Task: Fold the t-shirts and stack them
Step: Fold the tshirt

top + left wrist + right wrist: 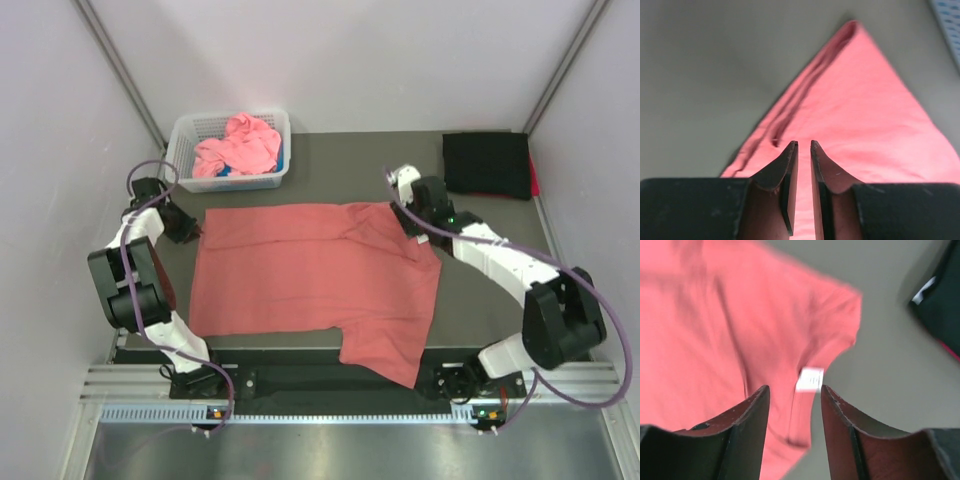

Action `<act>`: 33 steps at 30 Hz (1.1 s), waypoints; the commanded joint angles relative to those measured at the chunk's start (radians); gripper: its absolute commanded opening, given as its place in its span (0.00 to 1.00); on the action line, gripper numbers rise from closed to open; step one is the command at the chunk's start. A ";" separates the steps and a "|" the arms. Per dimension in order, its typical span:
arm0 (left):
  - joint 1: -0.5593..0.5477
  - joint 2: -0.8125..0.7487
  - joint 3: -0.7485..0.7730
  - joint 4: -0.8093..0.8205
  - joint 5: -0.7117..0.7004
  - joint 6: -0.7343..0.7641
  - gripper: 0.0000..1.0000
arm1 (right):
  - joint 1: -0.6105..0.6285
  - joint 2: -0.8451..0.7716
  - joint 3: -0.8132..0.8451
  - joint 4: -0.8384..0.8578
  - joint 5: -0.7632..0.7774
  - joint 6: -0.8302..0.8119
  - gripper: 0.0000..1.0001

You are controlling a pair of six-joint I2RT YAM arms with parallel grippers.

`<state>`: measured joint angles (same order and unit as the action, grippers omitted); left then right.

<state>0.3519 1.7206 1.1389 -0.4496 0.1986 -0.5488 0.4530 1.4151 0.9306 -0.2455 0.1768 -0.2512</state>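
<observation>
Salmon-red t-shirt point(310, 275) is laid out across the middle of the table point(480, 290), mostly flat, its lower right part running down to the near edge at about 5 o'clock. The left gripper point(804, 144) sits at the shirt's 10 o'clock corner, right over the fabric. Its jaws are only a narrow slit apart, with pink cloth showing through the gap and nothing pinched that I can see.

Over at 1 o'clock on the shirt, the right gripper point(795, 388) hovers above a rumpled patch with its jaws parted noticeably wider. A white label point(810, 379) shows on the cloth beyond its fingertips. The wrist view is blurred, so this looks like the neck area, but I can't be certain.

At 11 o'clock on the table stands a white lattice basket point(180, 140) with a pink t-shirt point(240, 145) heaped inside. At 2 o'clock, well apart from the red one, a folded black t-shirt point(487, 163) lies flat.
</observation>
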 commanded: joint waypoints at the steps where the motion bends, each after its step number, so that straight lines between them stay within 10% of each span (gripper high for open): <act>1: -0.020 -0.043 0.021 0.037 0.076 -0.014 0.21 | -0.053 0.109 0.167 -0.060 -0.063 0.217 0.46; 11: -0.140 0.074 0.084 0.031 0.191 0.012 0.20 | -0.109 0.378 0.381 -0.192 -0.254 0.159 0.45; 20: -0.267 0.054 0.076 0.075 0.246 0.021 0.19 | -0.097 0.262 0.215 -0.101 -0.425 0.104 0.38; 33: -0.237 0.203 0.120 0.066 0.210 0.000 0.19 | -0.057 0.426 0.301 -0.112 -0.496 0.043 0.42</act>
<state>0.0940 1.9110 1.2156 -0.3759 0.4442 -0.5617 0.3775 1.8343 1.1778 -0.3840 -0.2871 -0.1802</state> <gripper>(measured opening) 0.188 0.415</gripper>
